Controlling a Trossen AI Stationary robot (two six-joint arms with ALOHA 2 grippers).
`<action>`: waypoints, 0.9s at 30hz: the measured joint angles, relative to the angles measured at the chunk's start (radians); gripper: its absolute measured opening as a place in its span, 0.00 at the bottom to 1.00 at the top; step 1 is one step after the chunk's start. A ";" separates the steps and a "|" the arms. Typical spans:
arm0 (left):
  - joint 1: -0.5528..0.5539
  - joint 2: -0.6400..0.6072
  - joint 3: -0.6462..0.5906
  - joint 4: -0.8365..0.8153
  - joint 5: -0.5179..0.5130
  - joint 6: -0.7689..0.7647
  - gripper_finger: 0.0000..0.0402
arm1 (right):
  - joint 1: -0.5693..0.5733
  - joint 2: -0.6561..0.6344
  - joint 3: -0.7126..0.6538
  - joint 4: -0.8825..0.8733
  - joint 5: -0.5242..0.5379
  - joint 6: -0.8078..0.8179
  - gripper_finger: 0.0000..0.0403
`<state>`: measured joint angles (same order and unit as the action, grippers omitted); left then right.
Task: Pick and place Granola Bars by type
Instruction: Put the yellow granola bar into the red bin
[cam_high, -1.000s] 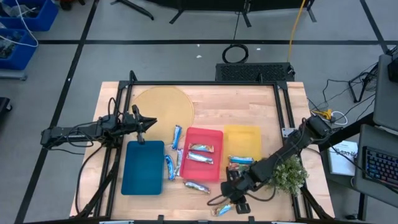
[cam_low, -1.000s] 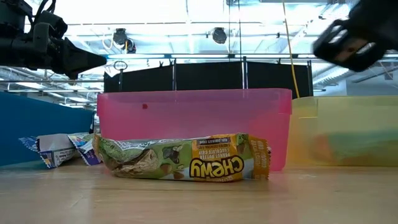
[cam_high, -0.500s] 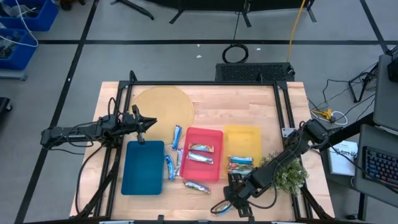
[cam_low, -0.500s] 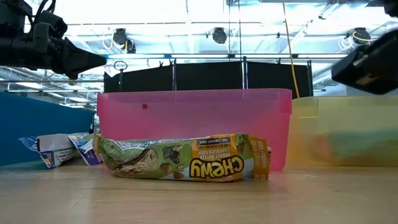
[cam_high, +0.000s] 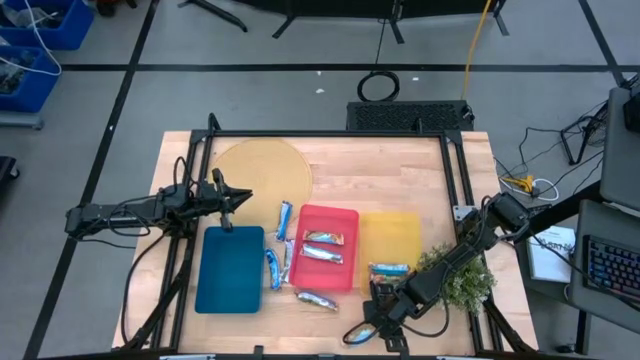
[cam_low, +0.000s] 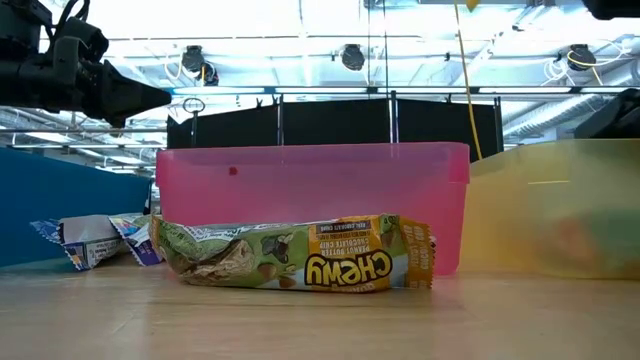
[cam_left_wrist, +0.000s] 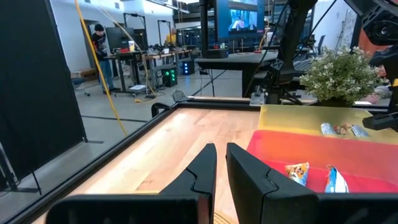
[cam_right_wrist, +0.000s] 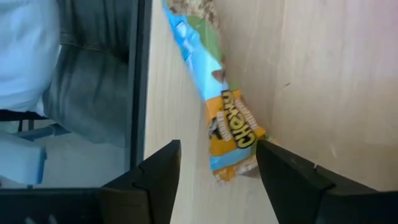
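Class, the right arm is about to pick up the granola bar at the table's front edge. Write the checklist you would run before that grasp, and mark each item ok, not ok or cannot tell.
1. Right gripper open: ok, its jaws stand apart.
2. Target bar lined up with the gripper: ok, its near end lies between the two fingers.
3. Bar clear of other bars: ok, it lies alone by the table edge.
4. Fingers low enough to close on the bar: cannot tell.
5. Left gripper out of the way: ok, shut, above the blue tray, far off.
6. Yellow tray has room: ok, it holds two bars.
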<state>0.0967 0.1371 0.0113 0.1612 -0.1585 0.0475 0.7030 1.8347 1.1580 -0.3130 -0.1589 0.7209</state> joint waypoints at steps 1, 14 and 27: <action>0.000 0.000 0.000 0.000 0.000 0.000 0.12 | 0.000 0.000 0.000 0.000 0.000 -0.001 0.50; 0.000 0.000 0.000 0.000 0.000 0.001 0.12 | -0.012 0.000 -0.014 0.006 0.049 -0.057 0.48; 0.000 0.000 0.000 0.000 -0.001 0.001 0.12 | -0.006 0.000 -0.049 0.126 -0.082 0.013 0.29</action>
<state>0.0967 0.1371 0.0113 0.1612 -0.1592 0.0483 0.6965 1.8343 1.1091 -0.1875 -0.2409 0.7344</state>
